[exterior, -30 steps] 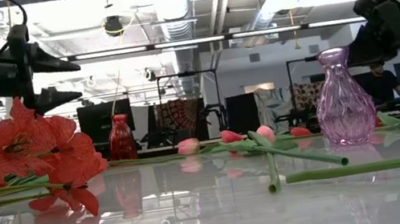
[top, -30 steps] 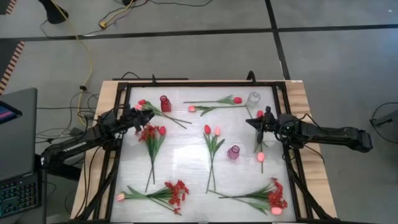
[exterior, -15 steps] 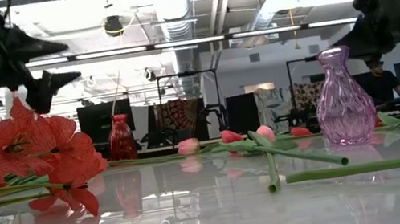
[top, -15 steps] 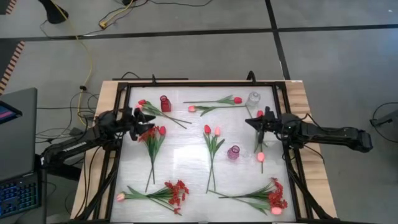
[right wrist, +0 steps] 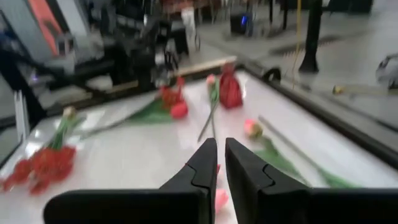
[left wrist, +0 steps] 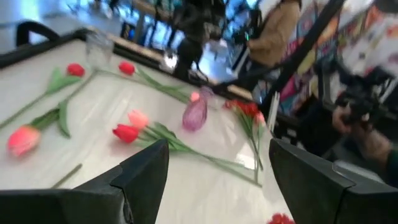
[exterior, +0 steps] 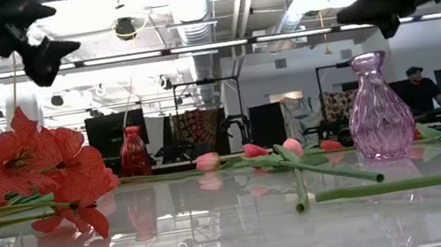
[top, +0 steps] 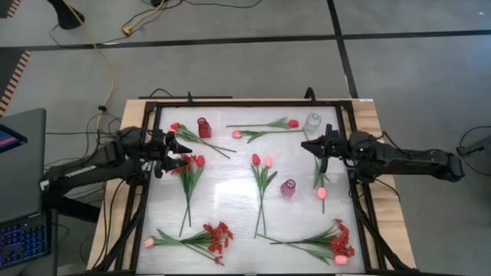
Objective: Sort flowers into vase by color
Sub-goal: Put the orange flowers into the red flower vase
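Several flowers lie flat on the white table: a red spray (top: 184,164) with a red tulip (top: 200,161) at the left, a red and pink tulip pair (top: 261,161) in the middle, and a pink tulip (top: 321,193) at the right. Three vases stand upright: red (top: 204,127), clear (top: 313,121) and purple (top: 288,188). My left gripper (top: 178,156) hovers open above the red spray, nothing between its fingers (left wrist: 149,163). My right gripper (top: 305,146) hovers near the clear vase, its fingers (right wrist: 205,158) a narrow slit apart and holding nothing.
More flowers (top: 188,134) lie along the far edge (top: 265,126) and by the red vase. Bushy red sprays with pink tulips lie at the near left (top: 213,236) and near right (top: 337,244). A black frame (top: 245,104) rims the table. People stand beyond it.
Both grippers have risen higher above the table. My left gripper has also rolled about its own axis and moved a little toward the table's near edge. The flowers and vases have stayed where they were.
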Controlling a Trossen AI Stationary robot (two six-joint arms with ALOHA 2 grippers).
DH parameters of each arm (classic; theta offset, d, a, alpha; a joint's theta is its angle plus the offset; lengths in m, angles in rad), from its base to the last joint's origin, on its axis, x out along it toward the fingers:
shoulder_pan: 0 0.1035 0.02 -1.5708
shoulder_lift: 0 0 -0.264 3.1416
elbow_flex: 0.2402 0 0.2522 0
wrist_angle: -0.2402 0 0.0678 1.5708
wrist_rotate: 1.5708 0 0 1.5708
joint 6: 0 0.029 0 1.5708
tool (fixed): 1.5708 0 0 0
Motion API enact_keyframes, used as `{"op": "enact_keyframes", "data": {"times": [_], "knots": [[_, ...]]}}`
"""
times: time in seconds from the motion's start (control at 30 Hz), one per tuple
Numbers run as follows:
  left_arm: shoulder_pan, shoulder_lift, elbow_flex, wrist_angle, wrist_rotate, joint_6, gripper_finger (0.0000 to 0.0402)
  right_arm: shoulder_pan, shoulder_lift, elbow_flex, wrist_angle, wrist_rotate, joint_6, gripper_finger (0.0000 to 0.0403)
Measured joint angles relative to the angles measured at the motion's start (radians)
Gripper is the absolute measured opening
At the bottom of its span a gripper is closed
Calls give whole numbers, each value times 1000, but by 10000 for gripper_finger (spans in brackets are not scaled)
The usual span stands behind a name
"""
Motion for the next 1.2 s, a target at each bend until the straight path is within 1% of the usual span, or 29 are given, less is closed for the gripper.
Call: {"op": "enact_keyframes", "data": {"times": [0.2,0.33,0.4,0.5,0.57,0.7,0.77,0.83,0.9,0.97,1.03,1.13,1.2], "knots": [[-145,216,130,-1,-95,64,265,80,168,158,-181,0,-15,62],[-247,346,215,-4,-86,101,265,149,268,235,-223,3,-80,62],[-293,399,261,-2,-70,129,265,183,307,265,-222,24,-101,62],[-355,459,311,0,-74,162,265,231,351,301,-220,61,-128,62],[-381,492,335,-1,-118,172,265,263,376,316,-221,84,-134,62],[-422,558,346,2,-260,159,265,327,420,330,-221,112,-134,62],[-428,599,346,6,-337,101,265,357,440,330,-220,130,-133,62],[-427,649,358,-12,-363,54,265,384,459,330,-220,162,-133,62],[-428,701,392,-76,-371,-10,265,405,474,330,-217,205,-133,62],[-429,746,456,-176,-408,-112,265,417,487,330,-216,245,-133,62],[-431,783,525,-324,-445,-220,265,423,498,330,-214,266,-133,62],[-451,835,604,-558,-488,-399,265,424,502,331,-214,266,-126,62],[-468,856,635,-692,-510,-487,265,424,504,331,-210,267,-96,62]]}}
